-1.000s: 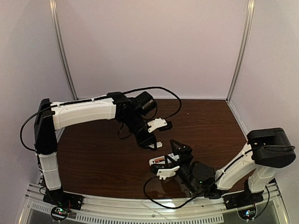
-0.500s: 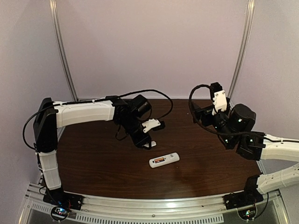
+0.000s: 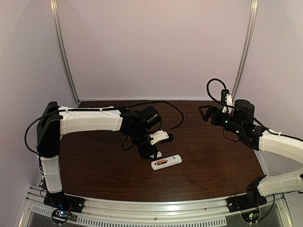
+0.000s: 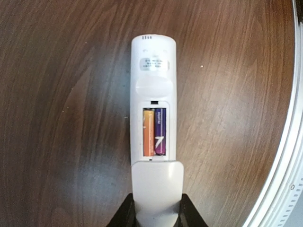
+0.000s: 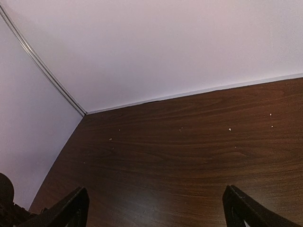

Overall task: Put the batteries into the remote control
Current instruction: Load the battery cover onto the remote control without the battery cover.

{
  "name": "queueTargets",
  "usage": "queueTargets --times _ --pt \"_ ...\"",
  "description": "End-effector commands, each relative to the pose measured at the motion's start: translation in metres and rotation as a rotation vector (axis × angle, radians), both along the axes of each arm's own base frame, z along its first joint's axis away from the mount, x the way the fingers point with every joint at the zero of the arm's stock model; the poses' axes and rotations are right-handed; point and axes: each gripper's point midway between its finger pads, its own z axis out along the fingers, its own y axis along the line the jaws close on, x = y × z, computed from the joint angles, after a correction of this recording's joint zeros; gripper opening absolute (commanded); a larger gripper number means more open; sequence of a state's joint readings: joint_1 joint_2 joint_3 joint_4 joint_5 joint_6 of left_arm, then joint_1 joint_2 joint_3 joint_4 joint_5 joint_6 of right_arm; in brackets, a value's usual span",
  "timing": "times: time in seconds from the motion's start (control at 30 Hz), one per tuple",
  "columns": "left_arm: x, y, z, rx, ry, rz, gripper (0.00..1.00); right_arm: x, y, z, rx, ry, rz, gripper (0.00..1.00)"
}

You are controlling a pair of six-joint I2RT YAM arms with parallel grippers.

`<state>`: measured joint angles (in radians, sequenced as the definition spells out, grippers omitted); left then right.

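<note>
The cover [image 4: 156, 177], pinched in the left claw [image 4: 156, 213] at bottom centre, may jam askew and shove the remote [image 4: 153, 71]; the right claw [image 5: 156, 210] gapes wide.

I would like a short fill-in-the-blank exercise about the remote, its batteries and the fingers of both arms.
The remote control lies with its back facing ____. Inside it sit ____ batteries. The left fingers grip a white ____. Between the right fingers there is ____.
Missing words: up; two; cover; nothing.
</note>
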<state>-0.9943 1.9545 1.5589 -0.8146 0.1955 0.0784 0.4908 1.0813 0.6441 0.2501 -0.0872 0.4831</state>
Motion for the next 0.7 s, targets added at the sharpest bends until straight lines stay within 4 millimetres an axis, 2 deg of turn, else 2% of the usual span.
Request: queueTargets --times 0.0,0.13,0.33,0.67 --pt "-0.002 -0.008 -0.017 0.052 -0.024 -0.032 0.23 -0.005 0.015 -0.028 0.197 0.189 0.175 1.0" --pt "-0.005 -0.011 -0.028 0.103 -0.039 -0.055 0.22 0.0 0.016 -0.043 0.268 0.261 0.242 1.0" --pt "0.0 -0.017 -0.035 0.128 -0.051 -0.065 0.22 0.0 0.018 -0.06 0.247 0.312 0.263 1.0" --pt "0.003 -0.024 -0.045 0.173 -0.042 -0.096 0.23 0.001 0.022 -0.069 0.241 0.334 0.288 1.0"
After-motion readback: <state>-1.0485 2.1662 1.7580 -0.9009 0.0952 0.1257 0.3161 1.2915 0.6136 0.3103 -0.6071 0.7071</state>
